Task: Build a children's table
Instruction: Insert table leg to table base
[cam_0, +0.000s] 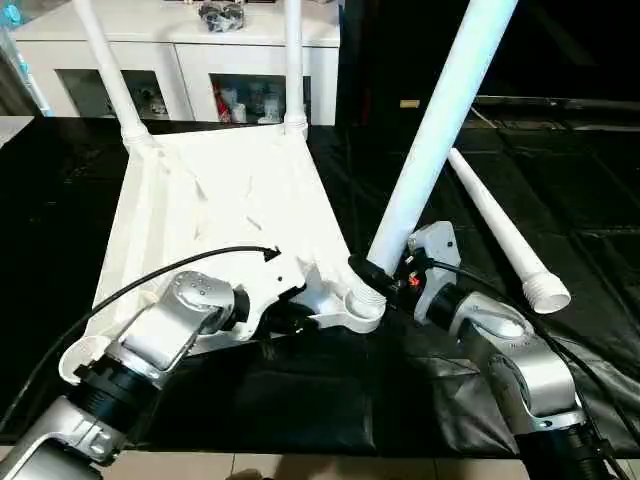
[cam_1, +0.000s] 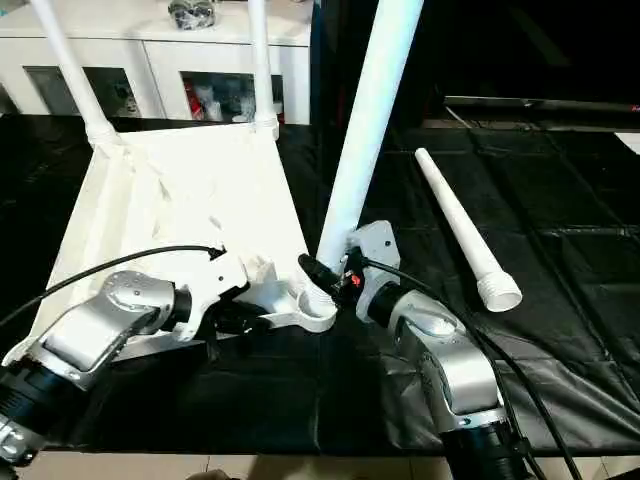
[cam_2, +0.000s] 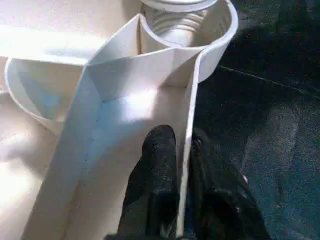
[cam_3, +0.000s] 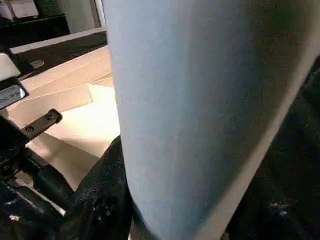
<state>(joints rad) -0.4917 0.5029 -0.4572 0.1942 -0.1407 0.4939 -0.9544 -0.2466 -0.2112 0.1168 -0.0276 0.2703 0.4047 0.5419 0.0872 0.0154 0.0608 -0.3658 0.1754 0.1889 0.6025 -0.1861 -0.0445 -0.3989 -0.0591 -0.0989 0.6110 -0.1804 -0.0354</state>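
Left gripper (cam_2: 182, 200) clamps its two black fingers (cam_2: 157, 175) on a thin upright rib of the tabletop (cam_0: 230, 210), one finger either side, just short of the near corner socket (cam_0: 362, 305). Right gripper (cam_0: 385, 272) grips the leg (cam_0: 440, 130) low down, fingers around the tube; that leg leans toward one o'clock with its threaded end just above the socket. The tabletop lies upside down on the black cloth (cam_0: 300, 400), ribs up. Two more legs (cam_0: 112, 80) stand in the far corners at eleven and twelve. A fourth leg (cam_0: 505, 235) lies loose on the cloth at three o'clock. White cabinet (cam_0: 180, 50) behind.
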